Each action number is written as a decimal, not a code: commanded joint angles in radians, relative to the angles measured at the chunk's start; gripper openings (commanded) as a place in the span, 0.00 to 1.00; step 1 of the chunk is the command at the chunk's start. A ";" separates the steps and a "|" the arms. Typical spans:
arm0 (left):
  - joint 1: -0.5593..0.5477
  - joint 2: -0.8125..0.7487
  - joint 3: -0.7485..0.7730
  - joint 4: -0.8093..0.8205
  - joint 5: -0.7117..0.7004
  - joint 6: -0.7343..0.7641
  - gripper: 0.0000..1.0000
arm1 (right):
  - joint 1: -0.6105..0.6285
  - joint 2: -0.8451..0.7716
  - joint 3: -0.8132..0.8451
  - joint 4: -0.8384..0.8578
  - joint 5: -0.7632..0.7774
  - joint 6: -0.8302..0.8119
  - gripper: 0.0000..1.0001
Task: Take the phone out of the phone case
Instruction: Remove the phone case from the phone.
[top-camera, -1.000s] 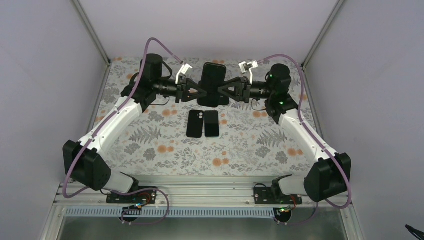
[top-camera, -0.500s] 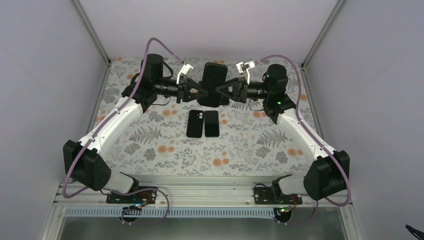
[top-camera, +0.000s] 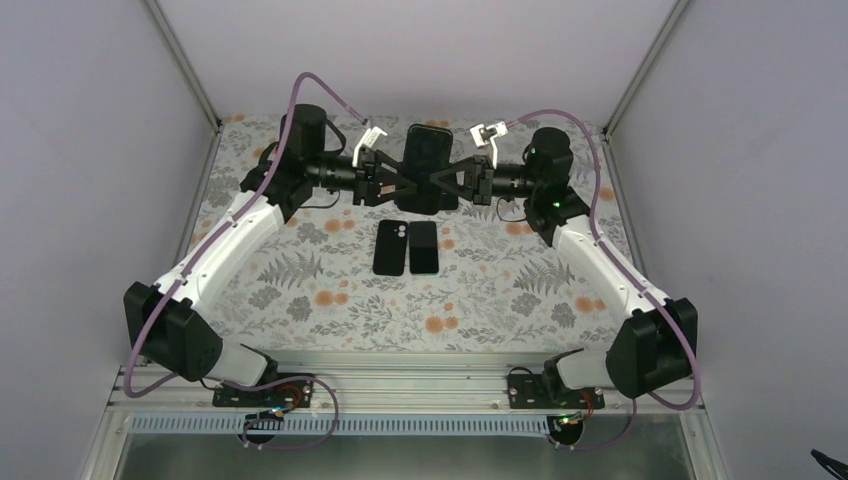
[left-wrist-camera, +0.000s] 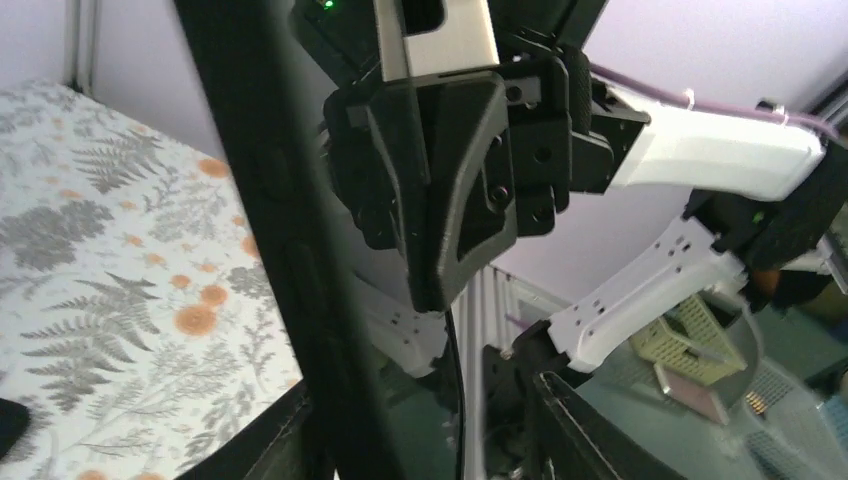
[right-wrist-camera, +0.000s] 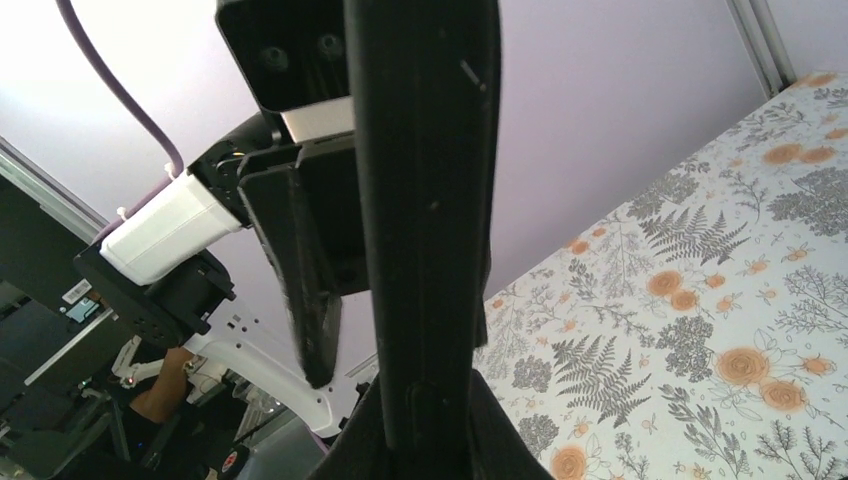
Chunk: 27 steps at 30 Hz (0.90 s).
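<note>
**Holding the phone aloft between two grippers**

Clamps the phone from the right with the right gripper, fingers closed tight on its edge. Brackets the opposite edge with the left gripper, fingers spread apart, a gap showing on one side. Holds the phone in the air over the far middle of the flowered table, above two dark flat pieces lying side by side.

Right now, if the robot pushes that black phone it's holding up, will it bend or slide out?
The cased phone is probably stiff: it stands straight in the air without sagging. It may be slippery, since its dark faces look smooth. Pinched by the right end effector at one thin edge, it could tip if nudged.
</note>
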 joint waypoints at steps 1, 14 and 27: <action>0.030 -0.025 0.050 -0.079 0.017 0.133 0.49 | -0.013 -0.005 0.047 0.041 -0.025 0.039 0.04; 0.041 -0.113 -0.075 -0.092 0.052 0.209 0.47 | -0.035 -0.023 0.038 0.228 -0.115 0.207 0.04; 0.019 -0.099 -0.093 -0.058 0.041 0.190 0.38 | -0.036 -0.025 0.038 0.262 -0.126 0.237 0.04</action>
